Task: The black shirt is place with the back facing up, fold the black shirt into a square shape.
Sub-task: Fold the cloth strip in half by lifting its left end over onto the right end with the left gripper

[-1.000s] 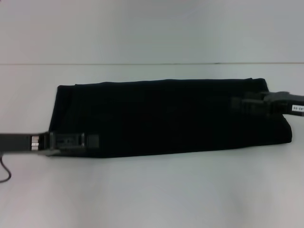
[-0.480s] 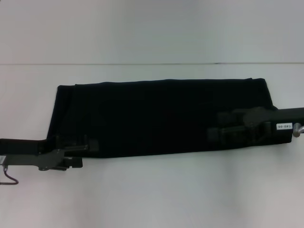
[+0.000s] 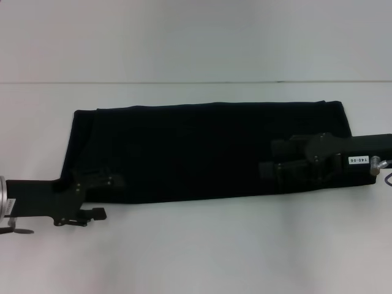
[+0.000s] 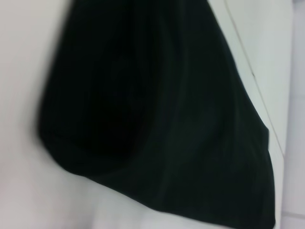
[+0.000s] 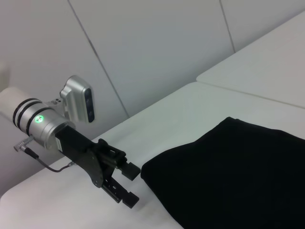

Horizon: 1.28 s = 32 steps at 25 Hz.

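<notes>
The black shirt (image 3: 202,150) lies flat on the white table (image 3: 202,245), folded into a long strip running left to right. It also shows in the left wrist view (image 4: 157,119) and in the right wrist view (image 5: 238,176). My left gripper (image 3: 107,197) is at the strip's near left corner, open and empty; the right wrist view shows it (image 5: 131,185) just off the shirt's end. My right gripper (image 3: 269,158) is over the right part of the strip, near its front edge, with its jaws apart and holding nothing.
The table's far edge (image 3: 196,82) runs behind the shirt, with another white table beyond it. Bare white tabletop lies in front of the strip and to both sides of it.
My left gripper has drawn back left and toward the front, off the shirt's corner, and has turned. My right gripper has moved left and forward over the shirt. The shirt has not moved.
</notes>
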Each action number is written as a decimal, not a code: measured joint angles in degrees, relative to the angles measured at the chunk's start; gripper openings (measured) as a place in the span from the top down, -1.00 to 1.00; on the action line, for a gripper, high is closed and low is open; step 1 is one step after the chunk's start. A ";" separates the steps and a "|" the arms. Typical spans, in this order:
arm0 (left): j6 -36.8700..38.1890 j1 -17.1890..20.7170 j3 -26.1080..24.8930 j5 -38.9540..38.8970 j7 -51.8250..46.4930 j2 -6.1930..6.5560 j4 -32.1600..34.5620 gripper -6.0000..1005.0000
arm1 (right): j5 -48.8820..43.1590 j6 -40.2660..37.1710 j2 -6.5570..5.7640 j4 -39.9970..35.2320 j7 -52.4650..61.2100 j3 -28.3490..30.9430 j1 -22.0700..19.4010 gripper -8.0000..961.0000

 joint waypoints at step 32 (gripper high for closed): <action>-8.46 0.48 -3.60 2.82 -7.59 0.79 -1.54 -0.88 | 0.61 1.97 0.05 -0.70 -0.71 0.01 0.04 -0.91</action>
